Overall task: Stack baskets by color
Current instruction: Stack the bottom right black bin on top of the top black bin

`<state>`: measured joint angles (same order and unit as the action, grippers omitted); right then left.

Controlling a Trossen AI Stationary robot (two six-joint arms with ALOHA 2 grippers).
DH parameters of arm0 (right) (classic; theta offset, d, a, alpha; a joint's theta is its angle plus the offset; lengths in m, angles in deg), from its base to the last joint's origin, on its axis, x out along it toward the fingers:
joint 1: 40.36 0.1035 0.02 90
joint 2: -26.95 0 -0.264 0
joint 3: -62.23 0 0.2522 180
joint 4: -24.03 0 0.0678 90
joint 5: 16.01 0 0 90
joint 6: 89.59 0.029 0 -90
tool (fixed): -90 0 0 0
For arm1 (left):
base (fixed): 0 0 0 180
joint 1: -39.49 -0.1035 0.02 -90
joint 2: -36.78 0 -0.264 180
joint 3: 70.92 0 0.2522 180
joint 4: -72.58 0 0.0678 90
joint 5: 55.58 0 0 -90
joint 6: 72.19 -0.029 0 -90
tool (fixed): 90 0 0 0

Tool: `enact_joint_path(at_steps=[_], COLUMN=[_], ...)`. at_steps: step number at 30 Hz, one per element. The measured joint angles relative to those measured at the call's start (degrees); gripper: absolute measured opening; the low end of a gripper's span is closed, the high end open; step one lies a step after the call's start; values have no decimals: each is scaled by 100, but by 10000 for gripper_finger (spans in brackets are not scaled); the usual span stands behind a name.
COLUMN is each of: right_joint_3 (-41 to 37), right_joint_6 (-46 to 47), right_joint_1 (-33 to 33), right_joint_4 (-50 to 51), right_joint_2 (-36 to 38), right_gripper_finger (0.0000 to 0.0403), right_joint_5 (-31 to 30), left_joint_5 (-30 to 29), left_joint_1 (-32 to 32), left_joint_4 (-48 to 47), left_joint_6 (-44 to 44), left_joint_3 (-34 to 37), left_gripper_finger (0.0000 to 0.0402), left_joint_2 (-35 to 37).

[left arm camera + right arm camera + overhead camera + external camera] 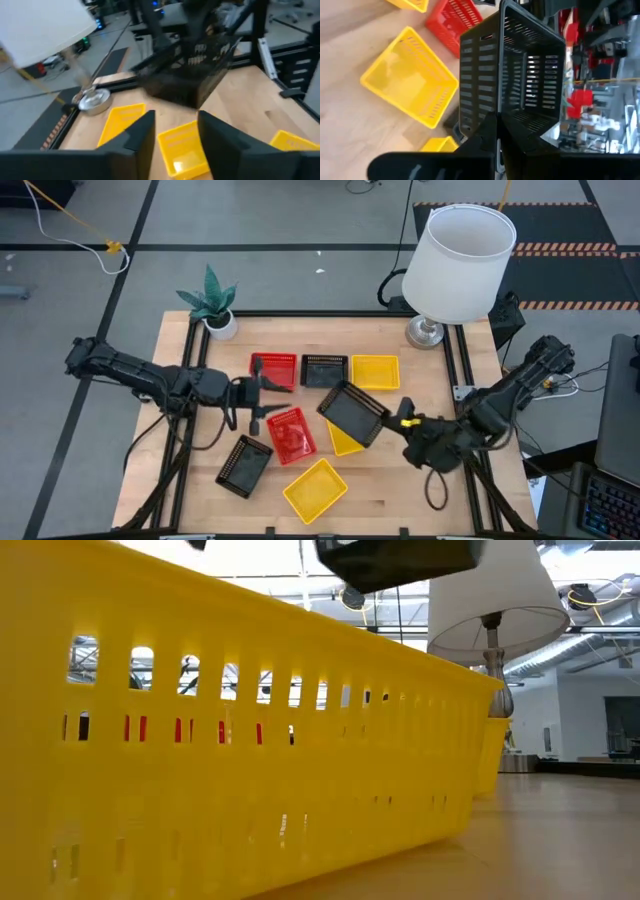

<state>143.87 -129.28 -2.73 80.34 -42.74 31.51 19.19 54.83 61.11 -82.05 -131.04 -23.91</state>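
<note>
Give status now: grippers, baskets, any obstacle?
Right gripper shut on black basket, lifted above yellow basket. Left gripper open, empty, between two red baskets. No obstacle seen.

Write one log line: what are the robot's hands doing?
right gripper: shut on black basket, lifted | left gripper: open, empty, near red baskets

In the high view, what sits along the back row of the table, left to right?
Plant → red basket → black basket → yellow basket → lamp.

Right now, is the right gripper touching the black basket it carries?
Touching. The right wrist view shows the right gripper shut on the rim of the black basket, lifted above the table.
</note>
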Motion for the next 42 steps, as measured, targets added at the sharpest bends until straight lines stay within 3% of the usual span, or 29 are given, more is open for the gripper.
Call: enact_joint_path(at_steps=[4, 9, 16, 22, 30, 42], right_joint_3=[-663, -1424, -1640, -1684, -1684, -1684], right_joint_6=[-708, -1811, -1956, -1918, -1803, -1799], right_joint_1=[-432, -836, -1250, -1328, -1329, -1329], right_joint_4=[-1202, -2350, -2495, -2473, -2413, -2432], right_joint_2=[94, 232, 422, 457, 457, 455], right_gripper_finger=[0, 0, 0, 0, 0, 0], right_joint_5=[587, 1097, 1666, 1898, 1882, 1879], left_joint_5=[-58, -68, -163, -440, -81, -63], left_joint_1=[277, 506, 513, 376, 297, 419], left_joint_4=[-124, -500, -1491, -2119, -2307, -2486], left_joint_6=[-250, -536, -457, -362, -393, -131], left_joint_3=[-526, -1157, -2195, -2636, -2753, -2758], left_gripper_finger=[194, 204, 205, 205, 205, 204], left_joint_2=[-562, -1332, -2290, -2859, -3031, -2840])
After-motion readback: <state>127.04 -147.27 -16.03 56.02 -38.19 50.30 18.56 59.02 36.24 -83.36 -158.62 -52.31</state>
